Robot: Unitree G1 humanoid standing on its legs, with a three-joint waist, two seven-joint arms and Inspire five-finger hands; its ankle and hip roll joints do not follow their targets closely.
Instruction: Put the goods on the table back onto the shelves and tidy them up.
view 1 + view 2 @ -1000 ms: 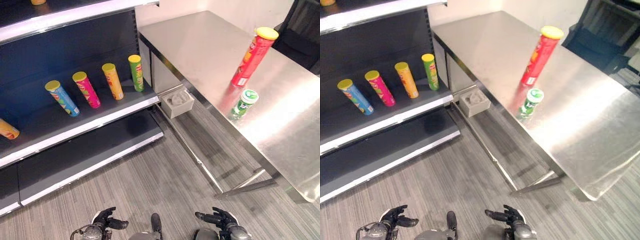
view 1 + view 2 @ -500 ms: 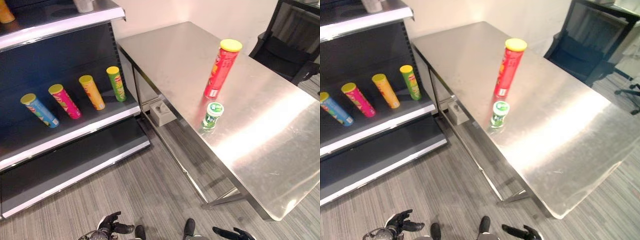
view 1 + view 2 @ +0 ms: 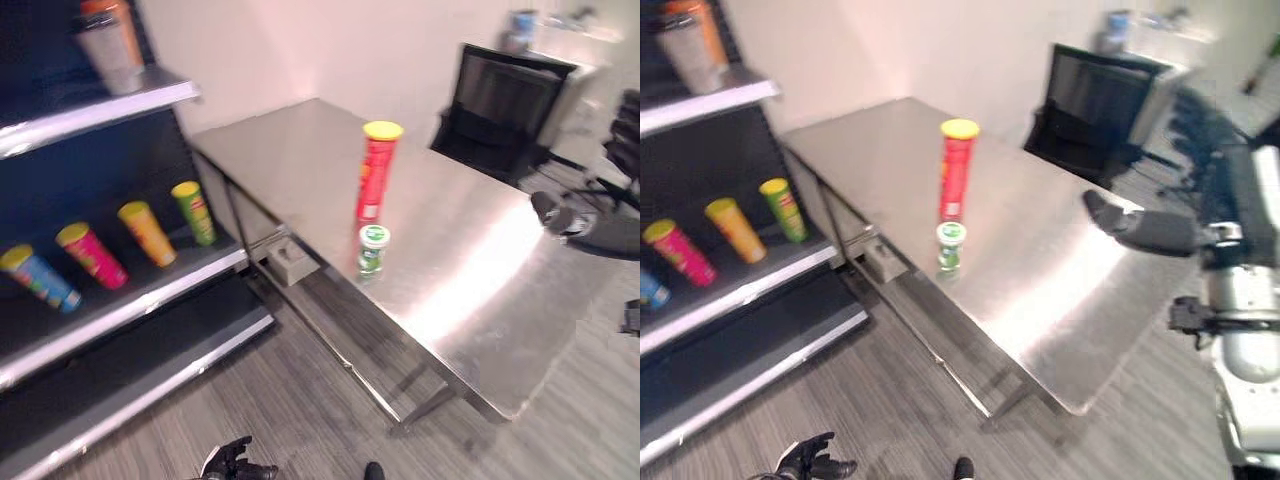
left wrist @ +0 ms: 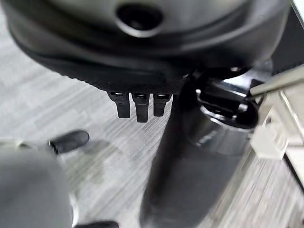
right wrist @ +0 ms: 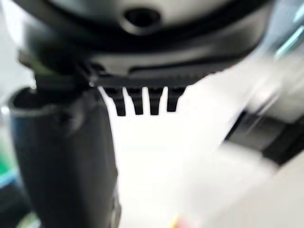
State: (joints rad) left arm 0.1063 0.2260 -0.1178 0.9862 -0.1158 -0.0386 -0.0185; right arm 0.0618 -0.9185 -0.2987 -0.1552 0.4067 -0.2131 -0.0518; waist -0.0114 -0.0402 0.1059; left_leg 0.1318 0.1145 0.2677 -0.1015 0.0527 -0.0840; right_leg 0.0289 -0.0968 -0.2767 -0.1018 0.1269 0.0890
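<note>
Fingers (image 3: 1115, 214) straight (right hand (image 3: 1145, 229)), over table (image 3: 1060, 300)

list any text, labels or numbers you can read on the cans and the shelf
None can be read.
Tall red can standing on the table: print on its side, too blurred.
Short green can in front of it: label too small and blurred.
Green can, orange can, pink can and blue can on the shelf: graphics, no legible words.
</note>
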